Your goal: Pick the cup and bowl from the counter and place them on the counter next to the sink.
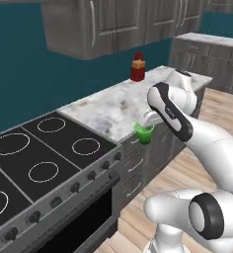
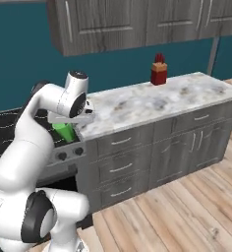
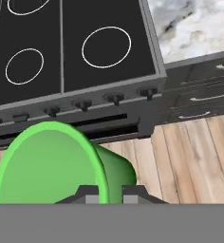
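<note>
Here the gripper (image 3: 104, 198) pinches the cup (image 3: 61, 166) by its rim.
Likely light, stiff, slick plastic; it hangs off the counter (image 1: 113, 106) front edge beside the stove (image 1: 49, 153).

Green cup (image 1: 144, 133) held off front edge of marble counter (image 1: 113, 106), beside black stovetop (image 1: 44, 153); red knife block at back.

- The cup (image 1: 144, 134) is bright green, plain, with a darker green outer wall.
- The table (image 2: 152, 101) is white-grey marble with tan and dark veins.
- The stovetop (image 1: 44, 148) is black with thin white burner rings.
- The drawers (image 2: 128, 162) are grey wood grain with silver handles.
- The knife block is dark red with a tan top.
- The wall (image 1: 24, 74) is teal.
- The floor (image 2: 187, 216) is light brown planks.
</note>
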